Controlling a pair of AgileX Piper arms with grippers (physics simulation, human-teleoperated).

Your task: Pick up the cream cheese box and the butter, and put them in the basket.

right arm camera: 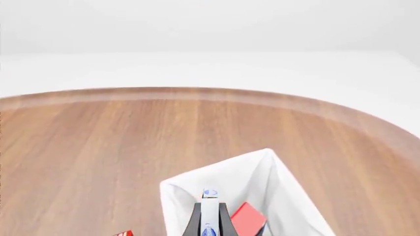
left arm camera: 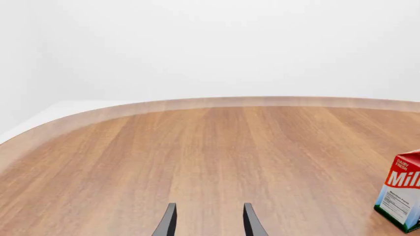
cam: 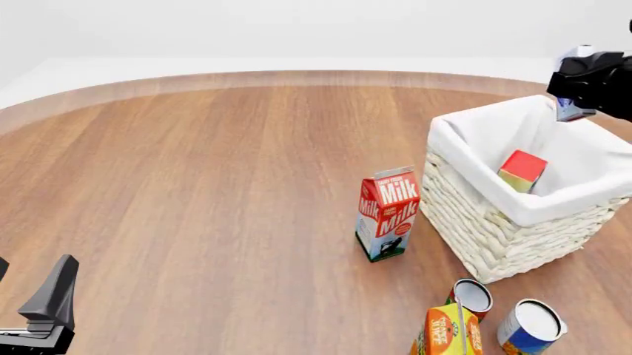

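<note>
- At the right side of the wooden table (cam: 197, 192) stands the basket (cam: 493, 229), its white lining folded over the woven walls.
- Inside it the butter (cam: 522, 171) leans tilted against the lining, one red face and an orange-yellow end showing; the right wrist view catches it as a red corner (right arm camera: 248, 218) just beside the fingers.
- The right gripper (cam: 570, 111) hangs above the basket's far corner, its jaws narrow and clamped on the cream cheese box (right arm camera: 209, 212), a slim white piece with bluish marks pinched between the dark fingers (right arm camera: 194, 222) over the lined interior (right arm camera: 229, 182).
- In the front view only a small bluish-grey bit shows under that gripper; whether it is the box cannot be told there.
- The left gripper (cam: 44, 314) sits low at the near left edge, well apart from everything else; in its own camera the two fingertips (left arm camera: 169, 221) stand apart with bare wood between them, holding nothing.
- A red milk carton (cam: 387, 214) stands upright just beside the basket's near-left wall, apart from it; it also shows at the edge of the left wrist view (left arm camera: 402, 196).
- Near the front edge, below the basket, sit an orange-yellow carton (cam: 445, 333) and two white-topped cans (cam: 472, 297), close together.
</note>
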